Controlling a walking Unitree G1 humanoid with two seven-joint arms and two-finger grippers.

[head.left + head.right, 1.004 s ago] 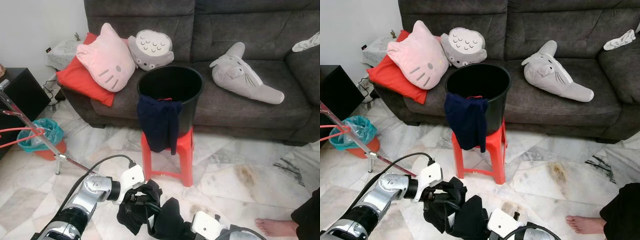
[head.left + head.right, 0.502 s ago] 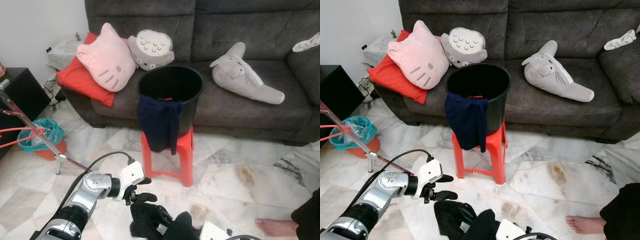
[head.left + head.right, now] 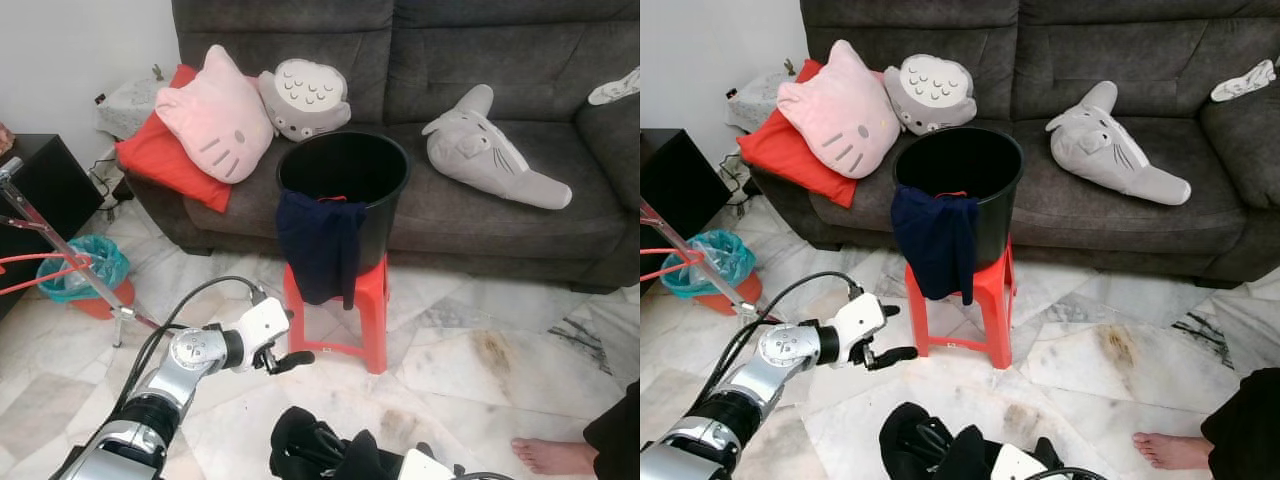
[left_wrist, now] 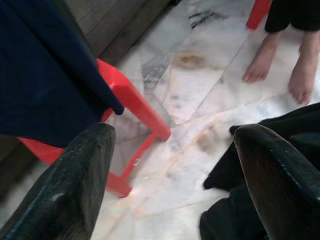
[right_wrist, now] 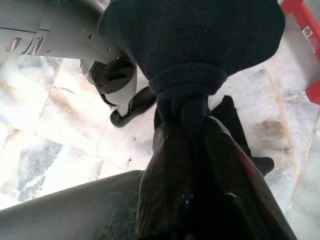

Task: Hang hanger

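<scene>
The right gripper (image 5: 192, 125) has its fingers pinching a bunched black garment (image 3: 320, 450) low over the floor; the left gripper (image 3: 285, 358), fingers spread, hangs empty beside it. No hanger can be made out, so the left should probably take a free edge and help spread the cloth, keeping clear of the red stool (image 3: 365, 300).

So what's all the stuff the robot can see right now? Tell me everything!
Grey fabric sofa: one, along the back wall.
Pink cat-face cushion: one, on the sofa.
Red square cushion: one, under the pink one.
Grey round plush toy: one, on the sofa.
Grey shark plush toy: one, on the sofa.
Black plastic bucket: one, on the stool.
Red plastic stool: one, before the sofa.
Navy cloth: one, draped over the bucket's rim.
Person's bare feet: two, on the marble floor.
Black knit garment: one, pinched by the right tool.
Left tool: open, beside the stool.
</scene>
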